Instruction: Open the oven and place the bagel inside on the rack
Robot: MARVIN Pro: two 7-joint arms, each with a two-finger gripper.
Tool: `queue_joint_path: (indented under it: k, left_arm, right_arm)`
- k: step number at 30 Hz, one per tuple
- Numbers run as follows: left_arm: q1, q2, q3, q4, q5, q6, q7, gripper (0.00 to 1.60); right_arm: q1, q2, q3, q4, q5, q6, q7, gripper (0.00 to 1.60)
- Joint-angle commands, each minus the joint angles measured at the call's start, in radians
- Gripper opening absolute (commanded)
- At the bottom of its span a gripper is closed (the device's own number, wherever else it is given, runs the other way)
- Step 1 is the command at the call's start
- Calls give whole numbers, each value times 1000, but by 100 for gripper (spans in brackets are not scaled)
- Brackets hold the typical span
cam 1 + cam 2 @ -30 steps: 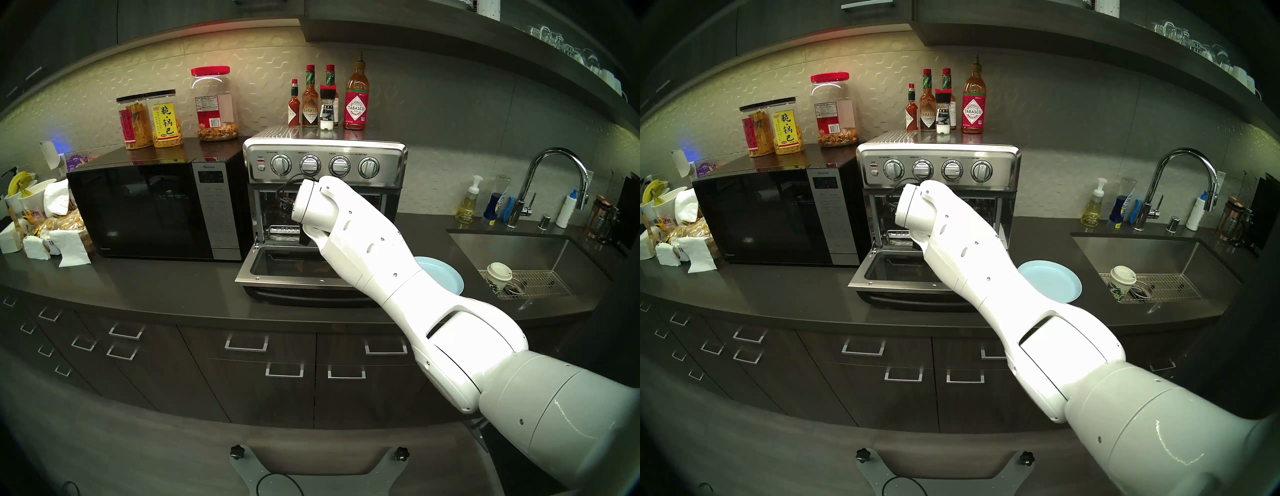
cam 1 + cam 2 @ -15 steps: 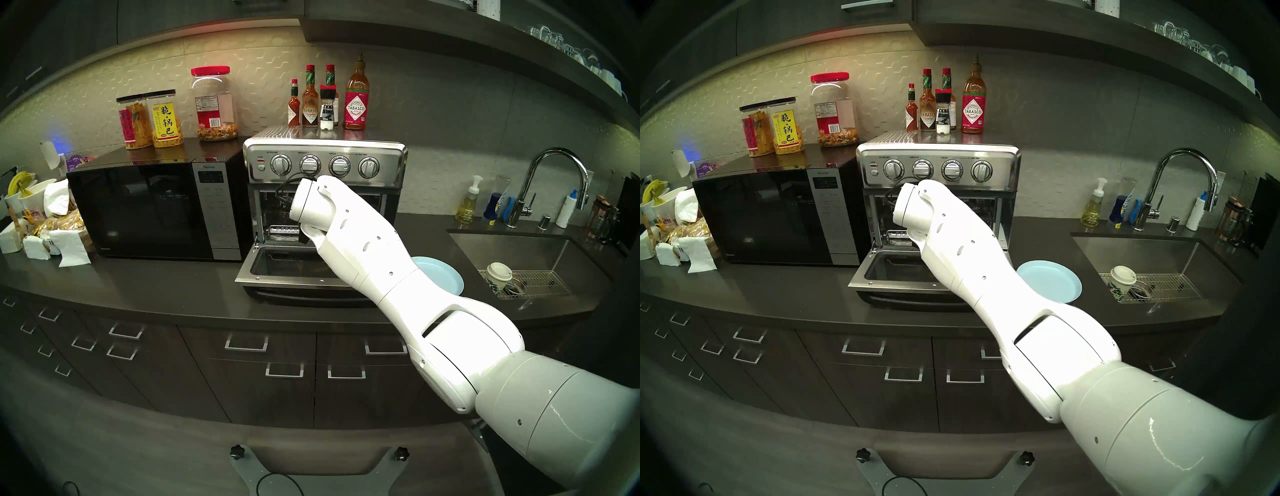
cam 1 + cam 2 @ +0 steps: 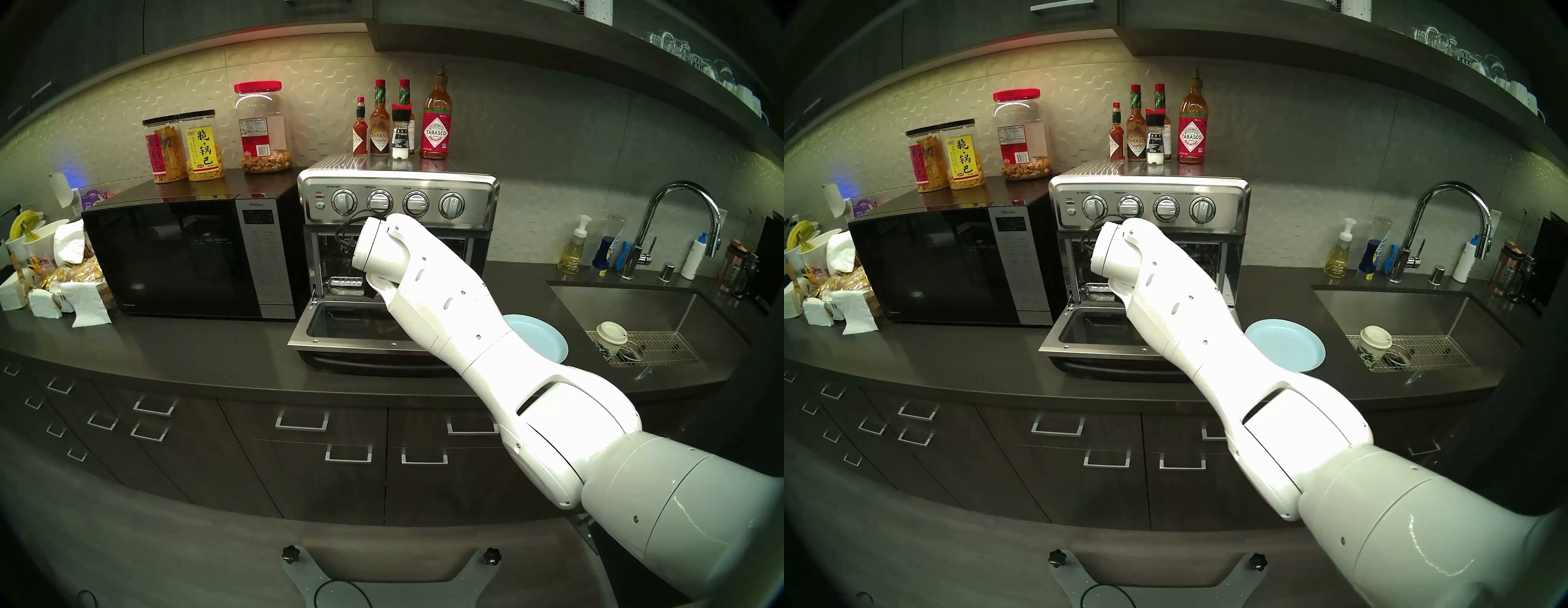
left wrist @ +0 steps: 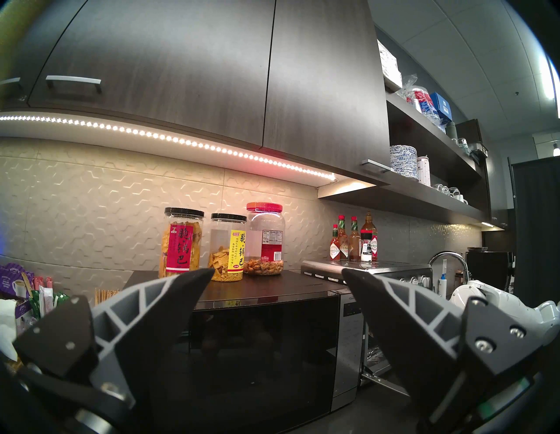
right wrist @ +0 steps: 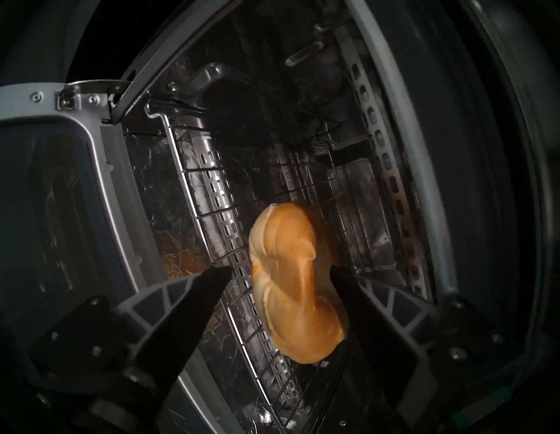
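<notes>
Right wrist: bagel on rack

A dark bench runs along a wall of pale tiles embossed with a hexagon pattern. Dark wood-grain drawers with silver bar handles sit below the bench. Dark upper cabinets hang above, with a strip of small lights under their bottom edge. An open dark shelf extends beside the cabinets. A steel sink with a curved chrome tap is set into the bench.
</notes>
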Motion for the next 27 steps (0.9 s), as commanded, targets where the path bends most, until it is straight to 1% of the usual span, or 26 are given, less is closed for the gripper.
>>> queue_joint_path:
  k: [1,2,3,7,8,9,11,15,20,24,27]
  left_arm:
    - [-12,10,-4,0,-3,1,1,160]
    - [-11,10,-5,0,-3,1,1,160]
    - [-11,10,-5,0,-3,1,1,160]
    - [-13,10,-4,0,-2,1,1,160]
    - [-13,10,-4,1,-1,1,1,160]
    - [-13,9,-4,1,-1,1,1,160]
    - [-14,9,-4,1,0,1,1,160]
    - [-17,9,-3,2,1,2,1,160]
    - [-18,8,-3,2,3,2,1,160]
    - [-19,8,-4,3,4,2,1,160]
    - [-19,8,-4,3,4,2,1,160]
  right_arm:
    - [-13,39,-4,-106,-4,2,29,160]
    - [-24,53,-8,-135,-6,3,42,160]
    - [-17,49,-6,-119,-4,-1,48,160]
    - [-45,85,-15,-194,-13,4,75,160]
    - [-41,84,-16,-185,-14,1,77,160]
    - [-52,95,-17,-213,-16,4,84,160]
    - [-61,104,-15,-236,-19,8,89,160]
    - [-64,108,-10,-247,-21,10,94,160]
    - [-48,97,4,-211,-16,2,100,160]
    - [-40,95,11,-201,-14,-10,111,160]
    - [-48,105,11,-224,-19,-7,125,160]
